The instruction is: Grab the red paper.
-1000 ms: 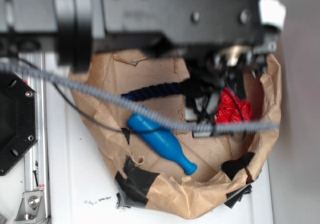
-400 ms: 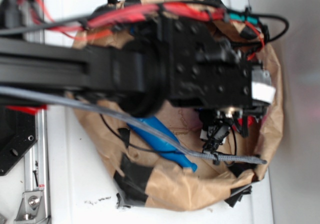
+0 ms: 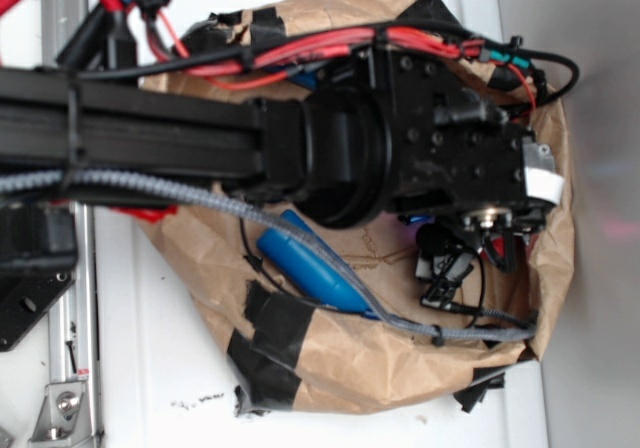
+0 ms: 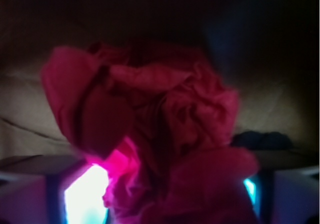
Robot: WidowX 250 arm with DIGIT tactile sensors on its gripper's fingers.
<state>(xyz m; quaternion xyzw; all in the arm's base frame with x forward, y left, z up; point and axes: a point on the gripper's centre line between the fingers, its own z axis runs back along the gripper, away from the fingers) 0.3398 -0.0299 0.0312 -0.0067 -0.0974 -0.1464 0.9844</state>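
The red paper [image 4: 165, 134] fills the middle of the wrist view as a wrinkled red wad lying on tan paper. My gripper [image 4: 160, 194] stands open around it, one finger [image 4: 30, 189] at the lower left and the other [image 4: 295, 189] at the lower right. Bright light shows through the gap between the left finger and the wad. In the exterior view the gripper [image 3: 470, 263] hangs low over the right side of the brown paper nest [image 3: 400, 368]. There the arm hides the red paper.
A blue bottle [image 3: 310, 268] lies in the nest left of the gripper, partly under the arm. Black tape [image 3: 270, 338] patches the nest's crumpled rim. Red wires [image 3: 330, 43] and a grey braided cable [image 3: 200, 203] run along the arm. A metal rail [image 3: 65, 368] stands at the left.
The arm has swung down across the picture and come over the red paper, which showed beside the gripper a second ago and is now covered in the exterior view.
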